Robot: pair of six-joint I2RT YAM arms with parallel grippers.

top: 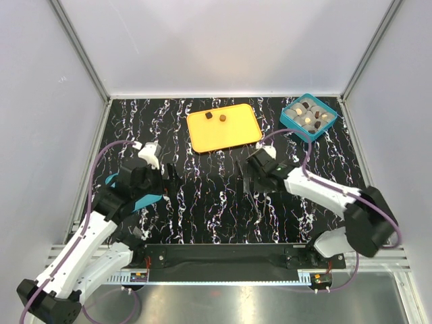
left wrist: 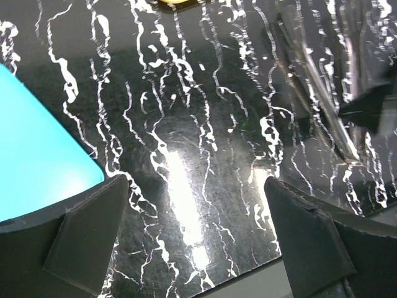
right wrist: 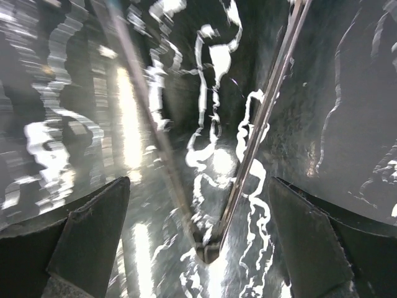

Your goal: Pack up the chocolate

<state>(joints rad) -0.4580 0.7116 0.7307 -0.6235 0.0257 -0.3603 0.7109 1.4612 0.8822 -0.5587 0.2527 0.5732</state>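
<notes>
Straddling the tweezers [right wrist: 263, 118] with jaws spread, the right gripper [right wrist: 198, 183] could skid them across the glossy table [right wrist: 347, 124] by closing off-centre; the left gripper [left wrist: 195, 181] gapes empty too.

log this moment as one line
left tool open | right tool open | two chocolates on orange tray | other chocolates in teal box
</notes>
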